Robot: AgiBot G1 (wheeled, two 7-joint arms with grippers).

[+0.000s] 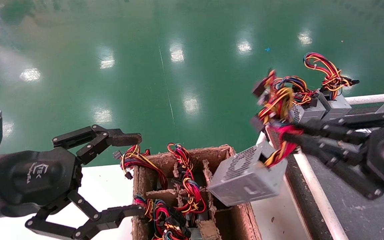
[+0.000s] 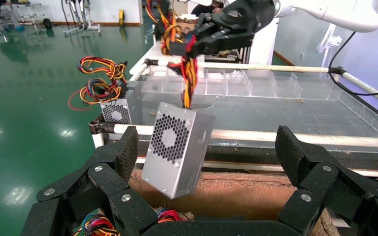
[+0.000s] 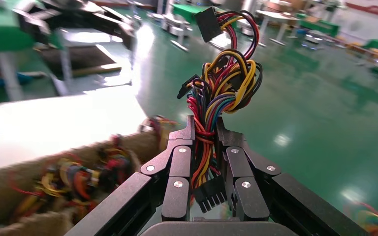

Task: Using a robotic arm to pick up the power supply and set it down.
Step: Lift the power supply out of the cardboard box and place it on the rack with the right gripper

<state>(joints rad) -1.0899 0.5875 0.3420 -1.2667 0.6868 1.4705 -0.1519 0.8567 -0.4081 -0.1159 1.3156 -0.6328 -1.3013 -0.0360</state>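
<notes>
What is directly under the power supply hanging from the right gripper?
The power supply dangles by its wires from the right gripper, over the brown divided box's corner compartment. That compartment's floor is hidden; neighbouring cells hold wire bundles.

Three power supplies are visible: one (image 1: 247,178) hangs by its wires below the shut right gripper (image 1: 287,135), and two (image 1: 307,111) (image 1: 337,105) stand side by side just beyond those jaws. Two grippers: right, and left (image 1: 127,173) with jaws spread. One carton (image 1: 192,196) holds several wire bundles; their count cannot be told.
</notes>
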